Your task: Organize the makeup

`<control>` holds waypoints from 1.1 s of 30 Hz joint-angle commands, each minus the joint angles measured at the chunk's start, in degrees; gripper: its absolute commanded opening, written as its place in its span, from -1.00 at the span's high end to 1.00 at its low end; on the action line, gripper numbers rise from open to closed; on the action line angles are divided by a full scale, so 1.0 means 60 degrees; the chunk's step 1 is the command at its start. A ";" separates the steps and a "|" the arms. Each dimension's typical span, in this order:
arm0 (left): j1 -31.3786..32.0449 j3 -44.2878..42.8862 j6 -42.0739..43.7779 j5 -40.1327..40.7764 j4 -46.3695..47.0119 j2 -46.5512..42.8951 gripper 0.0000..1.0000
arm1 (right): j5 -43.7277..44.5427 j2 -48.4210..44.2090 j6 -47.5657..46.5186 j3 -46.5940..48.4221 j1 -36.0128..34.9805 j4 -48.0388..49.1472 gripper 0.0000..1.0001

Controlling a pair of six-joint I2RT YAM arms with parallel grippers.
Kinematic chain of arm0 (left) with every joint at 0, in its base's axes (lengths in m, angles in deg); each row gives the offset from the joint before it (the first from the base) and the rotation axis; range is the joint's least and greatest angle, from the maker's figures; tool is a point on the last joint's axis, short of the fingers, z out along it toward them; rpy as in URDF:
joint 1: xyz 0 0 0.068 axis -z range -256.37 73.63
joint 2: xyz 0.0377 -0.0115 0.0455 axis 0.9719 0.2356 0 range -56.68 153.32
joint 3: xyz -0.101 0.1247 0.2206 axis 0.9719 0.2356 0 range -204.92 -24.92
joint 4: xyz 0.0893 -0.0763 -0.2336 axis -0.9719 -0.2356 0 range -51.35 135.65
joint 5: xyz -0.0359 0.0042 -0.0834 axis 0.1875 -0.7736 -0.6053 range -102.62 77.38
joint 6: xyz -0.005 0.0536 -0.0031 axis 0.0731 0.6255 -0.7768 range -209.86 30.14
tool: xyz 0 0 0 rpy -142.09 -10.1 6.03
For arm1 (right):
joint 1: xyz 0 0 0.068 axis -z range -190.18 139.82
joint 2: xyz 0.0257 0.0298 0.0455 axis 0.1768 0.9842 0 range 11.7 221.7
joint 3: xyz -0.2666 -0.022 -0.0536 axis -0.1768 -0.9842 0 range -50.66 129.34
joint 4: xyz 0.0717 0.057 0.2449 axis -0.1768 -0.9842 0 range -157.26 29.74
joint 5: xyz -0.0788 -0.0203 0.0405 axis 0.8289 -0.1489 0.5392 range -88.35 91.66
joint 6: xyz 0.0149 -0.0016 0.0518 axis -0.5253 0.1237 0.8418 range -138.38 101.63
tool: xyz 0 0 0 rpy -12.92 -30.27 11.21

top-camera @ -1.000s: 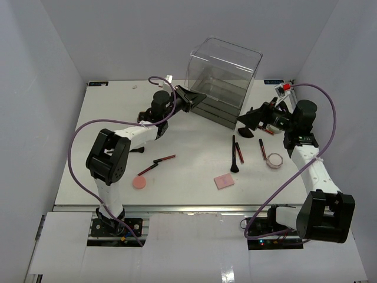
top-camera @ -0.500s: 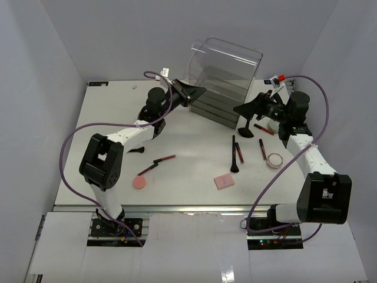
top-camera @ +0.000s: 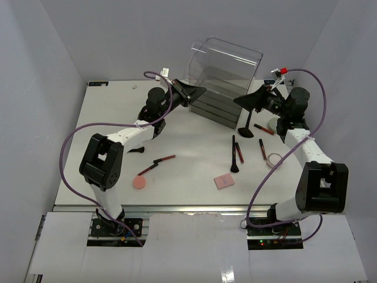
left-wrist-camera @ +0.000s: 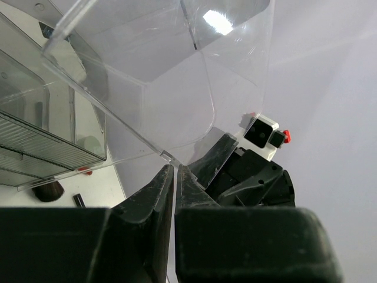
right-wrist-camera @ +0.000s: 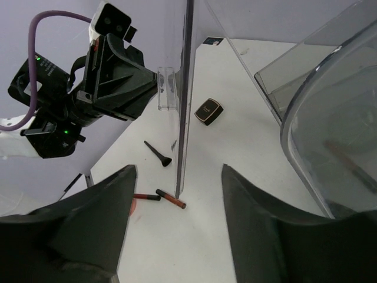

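L pincer clamped on box lip; R pincer apart. Slim pencils prob light, rolly: pinch mid-shaft.

Top view: fixed high behind the arm bases, looking down and forward over the whole bench. Left wrist view: close, looking up past its jaws through the clear box. Right wrist view: close, on the same box's opposite side. Both wrist views share the box.
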State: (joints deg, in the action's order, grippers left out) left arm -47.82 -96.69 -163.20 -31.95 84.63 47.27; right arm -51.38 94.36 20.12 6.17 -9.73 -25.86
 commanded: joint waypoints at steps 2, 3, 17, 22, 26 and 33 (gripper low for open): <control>-0.0028 -0.0197 -0.0110 -0.0045 0.0359 -0.0536 0.96 | -0.0433 0.0563 0.1156 0.0664 -0.0046 0.1545 -0.12; -0.0028 -0.0197 -0.0095 -0.0059 0.0344 -0.0536 0.95 | -0.0520 0.0579 0.1288 0.0679 -0.0061 0.1707 -0.06; -0.0057 0.0268 -0.0081 0.0072 0.0185 -0.0767 0.41 | -0.0741 0.0228 0.1392 0.0400 -0.0061 0.1959 0.53; -0.0101 0.0502 0.0108 0.0176 -0.0095 -0.1118 -0.16 | -0.0756 0.0100 0.1375 0.0337 -0.0061 0.1926 0.64; -0.0104 0.1096 0.0677 0.0390 -0.0310 -0.1862 -0.50 | -0.0799 -0.0034 0.1316 0.0298 -0.0061 0.1835 0.68; -0.0101 0.3056 0.1972 0.0905 -0.1152 -0.4130 -0.55 | -0.0843 -0.0249 0.1319 0.0298 -0.0061 0.1742 0.69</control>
State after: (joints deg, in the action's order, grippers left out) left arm -48.17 -83.96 -157.16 -29.03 80.30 32.25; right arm -54.55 96.17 27.95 7.33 -9.89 -18.21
